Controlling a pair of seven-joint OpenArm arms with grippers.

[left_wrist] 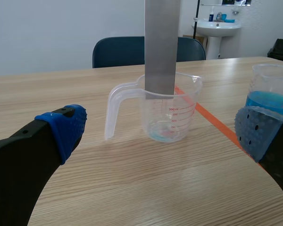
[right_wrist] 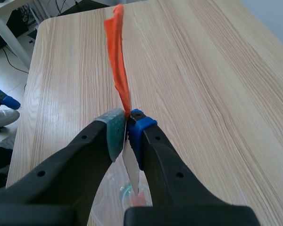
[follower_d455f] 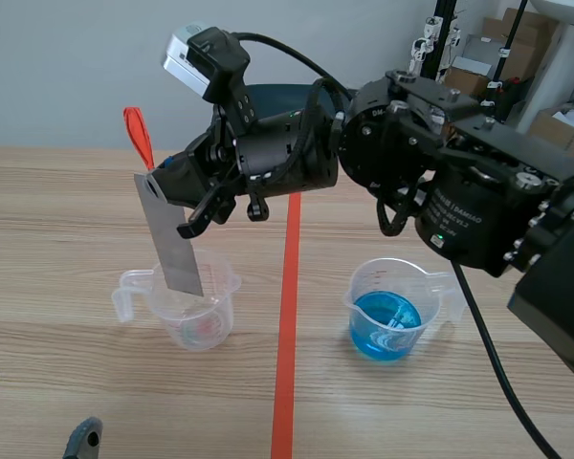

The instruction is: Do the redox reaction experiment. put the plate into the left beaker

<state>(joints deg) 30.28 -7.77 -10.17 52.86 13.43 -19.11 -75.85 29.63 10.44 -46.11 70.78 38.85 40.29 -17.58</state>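
Firmly clenched, the right gripper (right_wrist: 127, 125) pinches the grey plate (follower_d455f: 172, 244) near its top, just under an orange tag (follower_d455f: 139, 134). The plate hangs tilted below the fingers, its lower end inside the left beaker (follower_d455f: 196, 311). To the right, under the forearm, stands a beaker of blue liquid (follower_d455f: 392, 311). The right arm is raised, reaching past the middle. The left gripper (left_wrist: 161, 129) sits low, facing the left beaker, fingers spread wide.

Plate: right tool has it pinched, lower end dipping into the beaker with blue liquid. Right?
No. The right tool does pinch the plate, but its lower end dips into the near-empty clear beaker, not the blue-liquid beaker beside it. The scene view shows this.
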